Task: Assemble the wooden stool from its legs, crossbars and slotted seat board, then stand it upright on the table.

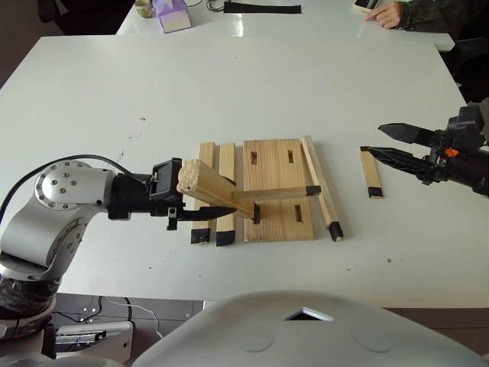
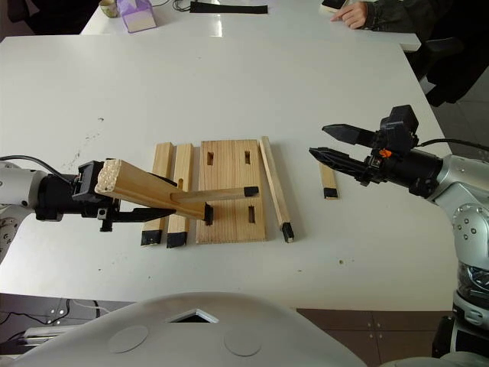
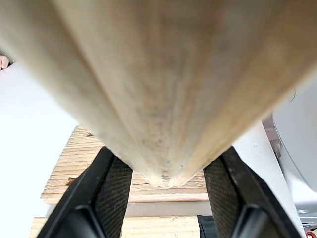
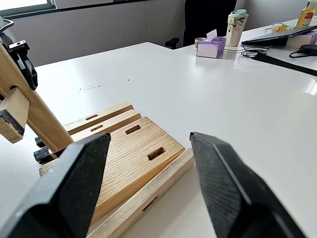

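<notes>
The slotted seat board (image 1: 276, 165) lies flat near the table's front. My left gripper (image 1: 218, 208) is shut on a wooden leg (image 1: 212, 189), held tilted, with its lower end on the board beside a slot. A crossbar (image 1: 286, 193) sticks out of that leg across the board. In the left wrist view the leg (image 3: 163, 84) sits between both fingers (image 3: 106, 193). Two more legs (image 1: 216, 164) lie flat left of the board, a long one (image 1: 321, 187) along its right edge. A short crossbar (image 1: 371, 174) lies further right. My right gripper (image 1: 372, 139) hovers open above it, holding nothing.
A tissue box (image 1: 172, 14), a cup (image 1: 144, 8) and a black strip (image 1: 262, 8) stand on the far table. A person's hand (image 1: 386, 14) rests at the far right. The white table (image 1: 229, 84) is bare beyond the board.
</notes>
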{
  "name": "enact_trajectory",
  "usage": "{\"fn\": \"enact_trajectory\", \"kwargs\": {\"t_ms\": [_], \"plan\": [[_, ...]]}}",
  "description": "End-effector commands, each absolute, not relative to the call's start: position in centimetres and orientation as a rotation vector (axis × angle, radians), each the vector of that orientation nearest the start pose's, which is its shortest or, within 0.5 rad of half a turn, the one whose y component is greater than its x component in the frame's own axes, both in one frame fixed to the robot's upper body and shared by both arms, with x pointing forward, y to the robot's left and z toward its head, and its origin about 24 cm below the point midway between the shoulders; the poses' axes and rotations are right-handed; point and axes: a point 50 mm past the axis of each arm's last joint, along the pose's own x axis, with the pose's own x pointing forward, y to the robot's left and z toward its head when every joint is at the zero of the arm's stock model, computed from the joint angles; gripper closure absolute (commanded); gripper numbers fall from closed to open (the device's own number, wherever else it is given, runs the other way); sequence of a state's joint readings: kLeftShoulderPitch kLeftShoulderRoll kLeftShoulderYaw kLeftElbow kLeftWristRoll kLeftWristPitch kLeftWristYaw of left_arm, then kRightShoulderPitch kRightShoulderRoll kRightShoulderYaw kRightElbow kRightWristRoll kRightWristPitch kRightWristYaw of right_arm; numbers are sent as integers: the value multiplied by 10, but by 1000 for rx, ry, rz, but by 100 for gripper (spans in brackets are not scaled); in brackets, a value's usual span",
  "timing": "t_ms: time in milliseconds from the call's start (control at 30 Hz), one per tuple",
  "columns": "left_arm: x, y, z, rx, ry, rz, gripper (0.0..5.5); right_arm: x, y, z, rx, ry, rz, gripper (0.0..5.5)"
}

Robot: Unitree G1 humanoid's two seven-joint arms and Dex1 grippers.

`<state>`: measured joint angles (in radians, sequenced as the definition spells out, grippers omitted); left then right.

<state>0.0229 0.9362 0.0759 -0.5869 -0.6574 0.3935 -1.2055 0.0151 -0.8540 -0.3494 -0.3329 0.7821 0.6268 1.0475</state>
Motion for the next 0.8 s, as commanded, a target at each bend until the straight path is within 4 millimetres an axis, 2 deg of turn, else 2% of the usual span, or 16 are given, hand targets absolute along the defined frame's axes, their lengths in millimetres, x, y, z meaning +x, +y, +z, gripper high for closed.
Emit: {"fn": "enact_trajectory", "kwargs": {"t_ms": [33, 200, 333, 800], "plan": [[186, 182, 166, 342, 175, -1498, 344, 215, -252, 164, -50, 210, 1012, 255], [179, 178, 165, 326, 187, -1527, 344, 217, -250, 164, -57, 213, 1020, 255], [180, 177, 165, 321, 176, -1514, 344, 219, -249, 164, -59, 212, 1028, 255], [178, 184, 140, 369, 267, -1490, 344, 222, -245, 161, -79, 215, 1047, 255]]}}
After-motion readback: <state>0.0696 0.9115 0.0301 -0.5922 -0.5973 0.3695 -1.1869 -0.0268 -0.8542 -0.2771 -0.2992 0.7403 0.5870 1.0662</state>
